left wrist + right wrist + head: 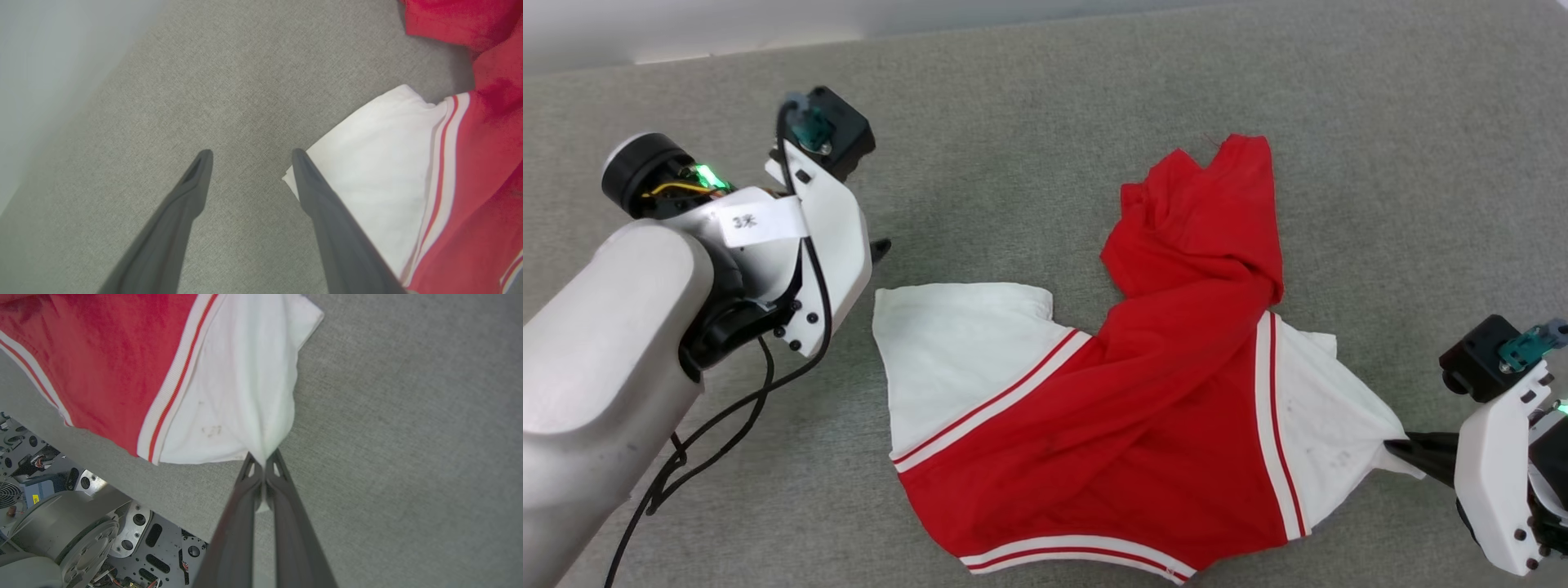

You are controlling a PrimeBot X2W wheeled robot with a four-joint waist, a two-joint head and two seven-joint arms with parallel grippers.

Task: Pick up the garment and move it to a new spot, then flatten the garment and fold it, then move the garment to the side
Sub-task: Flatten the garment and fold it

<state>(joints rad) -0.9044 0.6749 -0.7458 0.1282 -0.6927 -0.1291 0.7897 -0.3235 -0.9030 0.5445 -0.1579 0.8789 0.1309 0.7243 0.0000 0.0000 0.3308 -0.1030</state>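
The garment (1143, 408) was spread crumpled on the grey surface (1013, 106), its red body bunched toward the far side; the white sleeve (245, 396) on the robot's right was clamped between the closed fingers of the right gripper (263, 459); the left gripper (249, 152) was held with fingers apart, empty, just beside the other sleeve (376, 163).

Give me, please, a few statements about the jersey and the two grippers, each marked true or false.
1. The right gripper is shut on a white sleeve of the garment. True.
2. The left gripper grips the other white sleeve. False: it stands open beside that sleeve's corner, holding nothing.
3. The garment lies flat and smooth. False: its red body is bunched and twisted.
4. The garment rests on a grey surface. True.
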